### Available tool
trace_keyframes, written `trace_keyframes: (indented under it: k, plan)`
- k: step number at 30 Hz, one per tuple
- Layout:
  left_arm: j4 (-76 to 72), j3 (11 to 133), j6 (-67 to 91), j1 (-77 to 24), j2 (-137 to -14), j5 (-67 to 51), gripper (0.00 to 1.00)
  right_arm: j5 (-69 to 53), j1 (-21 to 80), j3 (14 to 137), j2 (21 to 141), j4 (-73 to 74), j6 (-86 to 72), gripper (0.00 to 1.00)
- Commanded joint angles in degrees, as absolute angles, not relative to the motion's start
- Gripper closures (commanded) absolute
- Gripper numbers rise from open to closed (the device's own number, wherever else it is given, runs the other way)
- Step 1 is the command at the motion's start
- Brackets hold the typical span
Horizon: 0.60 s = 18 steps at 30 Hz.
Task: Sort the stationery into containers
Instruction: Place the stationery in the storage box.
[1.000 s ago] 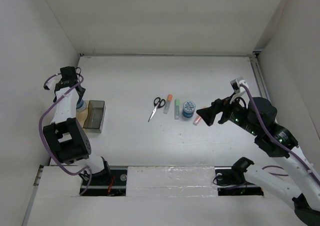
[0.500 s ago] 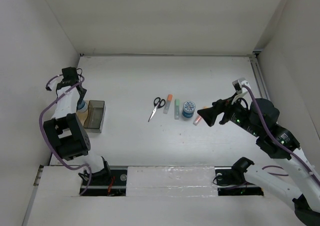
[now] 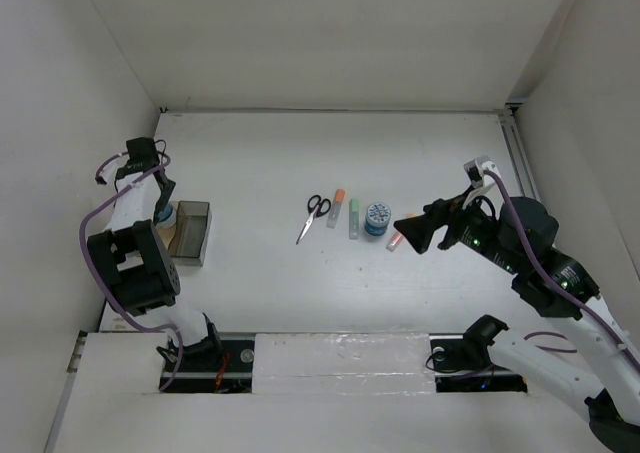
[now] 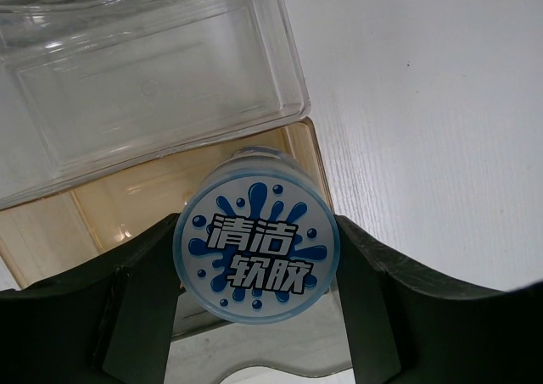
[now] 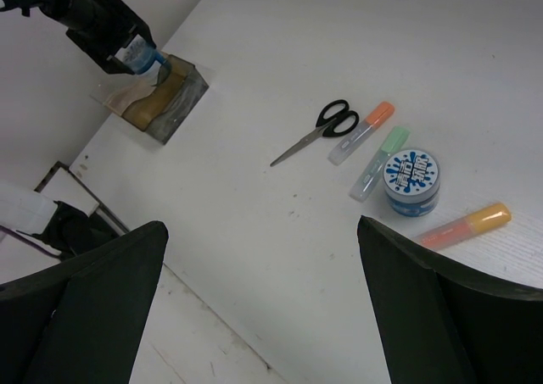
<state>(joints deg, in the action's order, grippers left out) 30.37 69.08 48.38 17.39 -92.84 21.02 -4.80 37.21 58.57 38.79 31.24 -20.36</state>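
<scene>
On the white table, the right gripper is held wide open and empty near the row of stationery. The left gripper is clamped on a blue-and-white jar, which is held over the amber-tinted bin, just beside the clear bin. Scissors, an orange-capped pen, a green-capped pen, a highlighter and a second jar are laid side by side mid-table, well apart from the bins.
</scene>
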Motion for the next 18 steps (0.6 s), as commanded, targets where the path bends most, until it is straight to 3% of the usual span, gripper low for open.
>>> trace_keyframes:
  k: [1,3,5,11,18]
  plan:
    - [28.48,69.17,47.9,16.19,-91.93,21.87,0.52,-5.45,37.62,59.41,38.24,27.77,-20.57,0.0]
    - [29.17,69.17,48.42,15.12,-91.93,23.11,0.31,-5.45,37.62,59.41,38.23,28.3,-20.57,0.0]
    - [29.79,69.17,48.95,15.12,-91.93,23.64,0.25,-5.45,37.62,59.41,38.23,28.3,-20.57,0.0]
    - [31.37,69.69,49.48,15.12,-91.32,24.17,0.12,-5.45,37.62,59.41,37.71,28.3,-20.57,0.0]
    - [29.1,69.7,46.59,13.46,-84.14,21.45,0.06,-4.83,37.62,59.41,37.71,28.83,-20.57,0.0]
